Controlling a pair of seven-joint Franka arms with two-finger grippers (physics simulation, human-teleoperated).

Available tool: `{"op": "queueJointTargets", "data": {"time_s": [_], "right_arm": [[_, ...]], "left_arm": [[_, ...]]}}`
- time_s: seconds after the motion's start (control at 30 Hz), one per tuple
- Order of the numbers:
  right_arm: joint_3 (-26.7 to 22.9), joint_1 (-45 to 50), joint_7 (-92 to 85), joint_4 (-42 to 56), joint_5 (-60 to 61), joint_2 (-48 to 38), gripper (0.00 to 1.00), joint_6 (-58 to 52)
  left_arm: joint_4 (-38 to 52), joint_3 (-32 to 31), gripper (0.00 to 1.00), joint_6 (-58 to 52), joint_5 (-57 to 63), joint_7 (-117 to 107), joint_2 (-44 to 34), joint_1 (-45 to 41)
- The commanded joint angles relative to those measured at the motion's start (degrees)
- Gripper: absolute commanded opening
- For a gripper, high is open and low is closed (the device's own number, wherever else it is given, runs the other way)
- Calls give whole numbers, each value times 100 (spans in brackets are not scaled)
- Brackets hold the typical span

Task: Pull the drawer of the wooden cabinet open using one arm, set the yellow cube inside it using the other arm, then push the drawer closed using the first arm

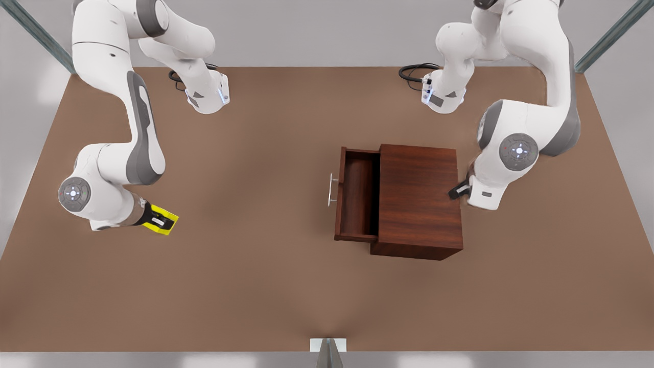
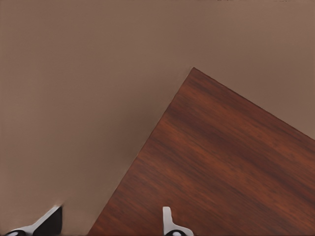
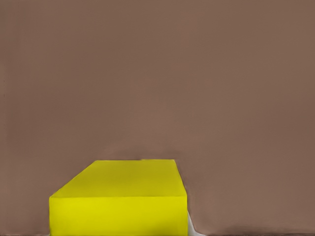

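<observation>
Front view: right pincer [image 1: 159,221] gripping yellow cube [image 1: 168,226]; left pincer [image 2: 110,223] spread wide over wooden cabinet [image 2: 221,172].

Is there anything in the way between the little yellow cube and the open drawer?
Nothing visible: bare brown table lies between the small yellow cube, at the right gripper, and the open dark wooden drawer.
</observation>
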Motion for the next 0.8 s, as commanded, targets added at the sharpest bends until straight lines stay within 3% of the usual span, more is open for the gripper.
{"op": "queueJointTargets", "data": {"time_s": [0.0, 0.13, 0.3, 0.37, 0.47, 0.77], "right_arm": [[4, 388, 2360, 92, 376, -12, 71, -102], [-5, 1556, 4786, 636, 525, 146, 71, -129], [30, 2620, 7291, 2280, 481, 1104, 71, -603], [56, 2954, 7862, 2623, 481, 1341, 71, -621], [566, 3016, 8785, 3054, 473, 1614, 72, -630], [549, 3807, 10447, 3783, 464, 2475, 72, -23]], "left_arm": [[137, 120, 100, 616, -673, 4021, -238, 83], [508, 129, 100, 148, -348, 4039, -141, 92], [587, 85, 100, 148, -313, 4030, -27, 39], [587, 85, 100, 148, -313, 4021, -18, 30], [622, 85, 100, 157, -313, 4039, -1, -14], [613, 85, 100, 166, -295, 4030, 17, -14]]}}
